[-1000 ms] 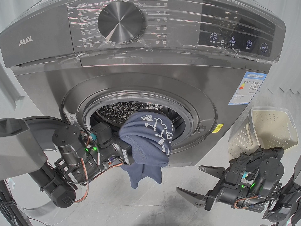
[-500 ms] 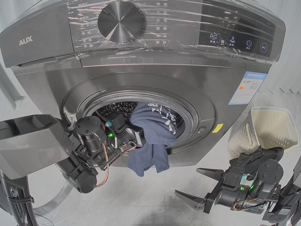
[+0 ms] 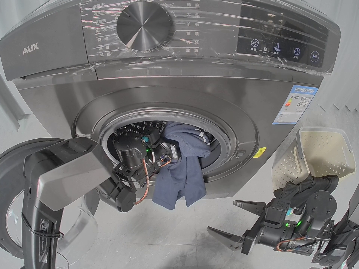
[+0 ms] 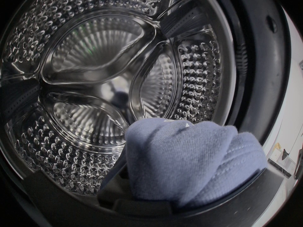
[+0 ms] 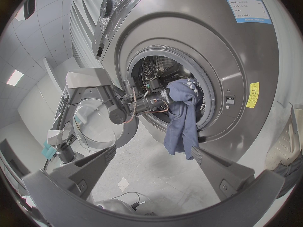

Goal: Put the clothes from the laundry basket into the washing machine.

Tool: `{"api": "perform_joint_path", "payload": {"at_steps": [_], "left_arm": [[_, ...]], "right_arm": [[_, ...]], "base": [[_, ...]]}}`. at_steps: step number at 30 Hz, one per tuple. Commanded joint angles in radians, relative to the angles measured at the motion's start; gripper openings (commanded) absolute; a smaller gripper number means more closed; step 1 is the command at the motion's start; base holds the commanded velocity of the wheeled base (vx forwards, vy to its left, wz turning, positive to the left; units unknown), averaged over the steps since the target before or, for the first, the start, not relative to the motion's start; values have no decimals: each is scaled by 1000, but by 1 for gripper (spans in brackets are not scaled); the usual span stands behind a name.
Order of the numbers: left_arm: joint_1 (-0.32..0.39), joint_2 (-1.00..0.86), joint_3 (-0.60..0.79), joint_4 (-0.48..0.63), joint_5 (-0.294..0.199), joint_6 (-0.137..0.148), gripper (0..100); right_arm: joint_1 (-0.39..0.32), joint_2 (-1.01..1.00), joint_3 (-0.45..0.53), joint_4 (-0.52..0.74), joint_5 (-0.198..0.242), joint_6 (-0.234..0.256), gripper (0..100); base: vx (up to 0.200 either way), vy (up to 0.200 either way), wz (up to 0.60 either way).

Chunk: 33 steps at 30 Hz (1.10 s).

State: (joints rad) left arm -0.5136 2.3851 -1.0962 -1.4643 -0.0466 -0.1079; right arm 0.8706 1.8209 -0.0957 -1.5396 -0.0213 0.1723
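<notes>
Head view: the round door (image 3: 11, 184) of the washing machine (image 3: 224, 94) stands open at the left. Next to it the left gripper (image 3: 177, 151) is at the mouth of the drum (image 4: 94, 63), and a navy garment (image 3: 183, 169) lies bunched over it. One part is inside the opening; the rest hangs down over the front rim. This gripper is closed on the cloth. Further right, the right gripper (image 3: 222, 216) is low above the floor, its fingers spread wide and holding nothing. Near it, dark clothes (image 3: 310, 185) hang over the edge of the cream laundry basket (image 3: 329, 146).
</notes>
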Motion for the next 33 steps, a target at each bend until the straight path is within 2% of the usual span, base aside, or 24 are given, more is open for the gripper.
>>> {"api": "perform_joint_path", "payload": {"at_steps": [1, 8, 10, 11, 12, 14, 15, 17, 19, 20, 21, 24, 28, 33], "left_arm": [[26, 100, -186, 108, 39, -1, 0], [64, 180, -450, 272, 62, -1, 0], [70, 203, -527, 305, 86, -3, 0], [70, 203, -527, 305, 86, -3, 0], [76, 224, -593, 325, 126, -4, 0], [86, 238, -640, 340, 152, -7, 0], [89, 235, -639, 343, 156, -7, 100], [89, 232, -631, 346, 157, -12, 100], [87, 198, -568, 364, 159, -38, 100], [87, 198, -568, 364, 159, -38, 100], [81, 137, -488, 403, 157, -62, 100], [70, 39, -352, 487, 146, -85, 100], [52, -55, -228, 570, 129, -87, 100], [10, -139, -82, 650, 48, -87, 100]], "right_arm": [[2, 11, 1, -1, -2, 1, 100], [8, 12, 1, -1, -2, 1, 100], [8, 15, 1, -1, -2, 1, 100], [8, 15, 1, -1, -2, 1, 100], [8, 15, 1, -1, -2, 1, 100], [8, 17, 1, -1, -2, 1, 100], [8, 17, -1, -1, -2, 1, 100], [8, 18, -1, -1, -2, 1, 100], [8, 18, -1, -1, -2, 1, 100], [8, 18, -1, -1, -2, 1, 100], [8, 18, -1, -2, -2, 1, 100], [14, 18, -1, -2, -2, 1, 100], [22, 18, -1, -1, -2, 1, 100], [24, 18, -1, -2, -3, 1, 100]], "base": [[0, 0, 0], [0, 0, 0], [0, 0, 0], [0, 0, 0], [0, 0, 0], [0, 0, 0], [0, 0, 0], [0, 0, 0], [0, 0, 0], [0, 0, 0], [0, 0, 0], [0, 0, 0], [0, 0, 0], [0, 0, 0]]}}
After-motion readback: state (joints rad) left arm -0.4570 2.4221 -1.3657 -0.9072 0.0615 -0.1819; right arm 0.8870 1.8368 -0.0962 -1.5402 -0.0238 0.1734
